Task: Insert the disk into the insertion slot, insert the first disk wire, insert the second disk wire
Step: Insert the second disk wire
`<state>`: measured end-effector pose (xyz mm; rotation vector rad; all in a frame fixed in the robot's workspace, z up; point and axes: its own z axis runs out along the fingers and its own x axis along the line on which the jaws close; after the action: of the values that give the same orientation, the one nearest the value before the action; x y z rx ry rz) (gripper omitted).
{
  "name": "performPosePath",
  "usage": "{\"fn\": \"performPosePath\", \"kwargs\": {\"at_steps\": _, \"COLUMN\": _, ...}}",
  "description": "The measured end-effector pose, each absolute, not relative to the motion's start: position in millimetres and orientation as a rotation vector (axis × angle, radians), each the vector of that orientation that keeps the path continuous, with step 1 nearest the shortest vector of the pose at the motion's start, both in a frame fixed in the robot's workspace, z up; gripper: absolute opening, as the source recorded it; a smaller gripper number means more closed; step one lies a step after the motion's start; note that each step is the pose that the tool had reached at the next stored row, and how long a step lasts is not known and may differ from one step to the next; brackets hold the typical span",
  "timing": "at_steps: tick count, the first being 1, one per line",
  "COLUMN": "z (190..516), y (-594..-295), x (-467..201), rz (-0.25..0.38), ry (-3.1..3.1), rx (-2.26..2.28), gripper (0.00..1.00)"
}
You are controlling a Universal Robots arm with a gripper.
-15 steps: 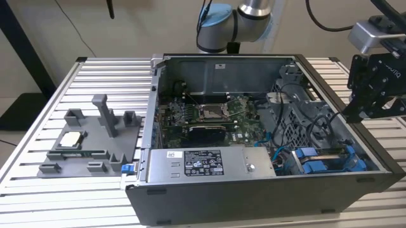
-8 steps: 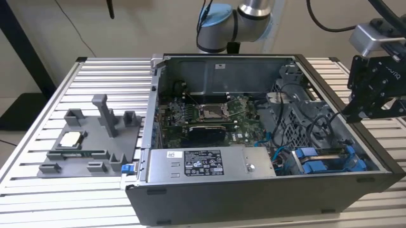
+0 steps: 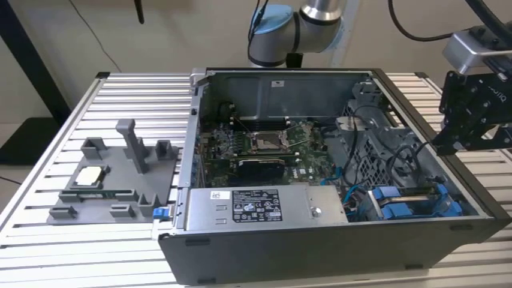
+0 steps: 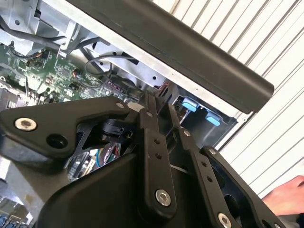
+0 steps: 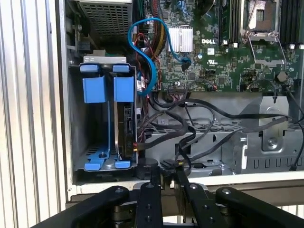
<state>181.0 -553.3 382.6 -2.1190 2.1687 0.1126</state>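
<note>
Ribbed metal slats make up the bench [image 3: 120, 90], on which an open computer case [image 3: 336, 264] is laid on its side. In the first wrist view the disk [image 5: 128, 128] is seen standing on edge in its blue frame inside the drive cage [image 5: 104, 60]. It sits ahead of the end effector [image 5: 166, 172] and off to one side, next to a second blue frame [image 5: 94, 88], and is judged to be seated in its slot.

A blue cable [image 5: 142, 47] is looped just beyond the cage. Black cables [image 5: 213, 137] are strewn directly ahead of the end effector, very near it. A snag is judged the main risk: a loose loop could be caught and dragged, or a plug could be pressed in askew against the disk. The case wall [image 4: 190, 52] lies close by the end effector and could be struck. A person's hand [image 4: 289, 194] is seen nearby in the second wrist view and could be pinched.

The end effector is slightly apart; whether it is clamped on a cable cannot be told.
</note>
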Motion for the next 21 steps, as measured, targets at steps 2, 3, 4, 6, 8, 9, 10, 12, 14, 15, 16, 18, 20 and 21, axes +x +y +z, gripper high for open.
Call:
{"fn": "performPosePath", "kwargs": {"at_steps": 2, "z": 382.2, "y": -553.3, "x": 181.6, "rz": 0.117, "ry": 2.167, "rx": -2.122, "gripper": 0.27}}
{"fn": "performPosePath", "kwargs": {"at_steps": 3, "z": 382.0, "y": -553.3, "x": 181.7, "rz": 0.121, "ry": 2.166, "rx": -2.122, "gripper": 0.27}}
{"fn": "performPosePath", "kwargs": {"at_steps": 4, "z": 381.8, "y": -553.3, "x": 181.7, "rz": 0.124, "ry": 2.165, "rx": -2.121, "gripper": 0.27}}
{"fn": "performPosePath", "kwargs": {"at_steps": 6, "z": 381.8, "y": -553.3, "x": 181.8, "rz": 0.128, "ry": 2.163, "rx": -2.119, "gripper": 0.24}}
{"fn": "performPosePath", "kwargs": {"at_steps": 8, "z": 381.7, "y": -553.2, "x": 181.8, "rz": 0.131, "ry": 2.162, "rx": -2.118, "gripper": 0.17}}
{"fn": "performPosePath", "kwargs": {"at_steps": 9, "z": 381.6, "y": -553.2, "x": 181.9, "rz": 0.131, "ry": 2.162, "rx": -2.117, "gripper": 0.17}}
{"fn": "performPosePath", "kwargs": {"at_steps": 10, "z": 381.6, "y": -553.3, "x": 181.9, "rz": 0.132, "ry": 2.161, "rx": -2.117, "gripper": 0.17}}
{"fn": "performPosePath", "kwargs": {"at_steps": 12, "z": 381.8, "y": -553.4, "x": 181.9, "rz": 0.136, "ry": 2.159, "rx": -2.115, "gripper": 0.17}}
{"fn": "performPosePath", "kwargs": {"at_steps": 14, "z": 382.5, "y": -553.4, "x": 181.6, "rz": 0.139, "ry": 2.158, "rx": -2.114, "gripper": 0.17}}
{"fn": "performPosePath", "kwargs": {"at_steps": 15, "z": 383.2, "y": -553.5, "x": 181.0, "rz": 0.14, "ry": 2.157, "rx": -2.113, "gripper": 0.16}}
{"fn": "performPosePath", "kwargs": {"at_steps": 16, "z": 384.2, "y": -553.5, "x": 180.2, "rz": 0.141, "ry": 2.157, "rx": -2.113, "gripper": 0.16}}
{"fn": "performPosePath", "kwargs": {"at_steps": 18, "z": 386.1, "y": -553.5, "x": 178.0, "rz": 0.141, "ry": 2.157, "rx": -2.112, "gripper": 0.16}}
{"fn": "performPosePath", "kwargs": {"at_steps": 20, "z": 386.9, "y": -553.5, "x": 175.5, "rz": 0.141, "ry": 2.157, "rx": -2.112, "gripper": 0.16}}
{"fn": "performPosePath", "kwargs": {"at_steps": 21, "z": 387.2, "y": -553.5, "x": 174.2, "rz": 0.141, "ry": 2.157, "rx": -2.112, "gripper": 0.16}}
